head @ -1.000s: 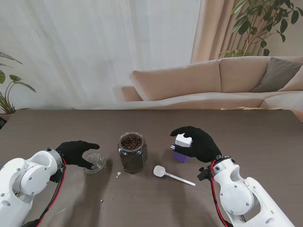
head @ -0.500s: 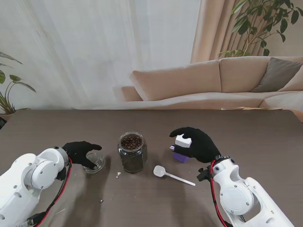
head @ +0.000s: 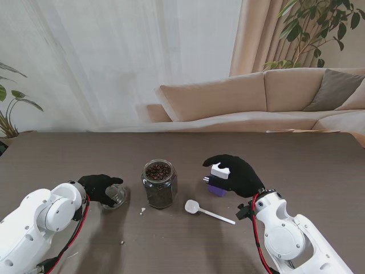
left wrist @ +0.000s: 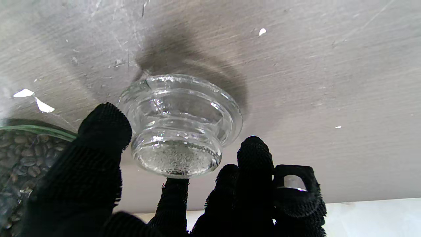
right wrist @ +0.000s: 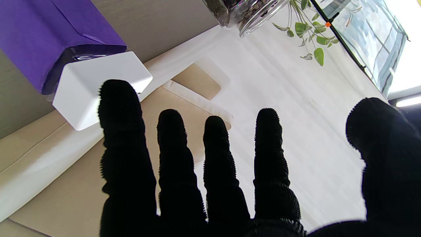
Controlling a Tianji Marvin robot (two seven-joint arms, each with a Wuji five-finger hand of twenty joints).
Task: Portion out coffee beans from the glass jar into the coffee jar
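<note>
The glass jar point(head: 159, 184) stands uncapped mid-table, full of coffee beans; its edge shows in the left wrist view point(left wrist: 19, 154). Its glass lid point(head: 116, 196) lies on the table to the left, plug side up point(left wrist: 180, 126). My left hand point(head: 100, 187) cups it loosely, with the thumb point(left wrist: 105, 131) at one side and the other fingers apart from the glass. The coffee jar point(head: 218, 179) is purple with a white cap point(right wrist: 98, 82). My right hand point(head: 235, 174) hovers over that cap, fingers spread and holding nothing.
A white spoon point(head: 206, 210) lies between the glass jar and my right arm. Small white crumbs point(head: 142, 210) dot the dark table nearer to me. A beige sofa point(head: 256, 97) and plants stand beyond the far edge.
My left arm has swung in toward the middle and the hand has drawn slightly nearer to me, its fingers lowered around the lid. The right hand has edged a little left over the cap.
</note>
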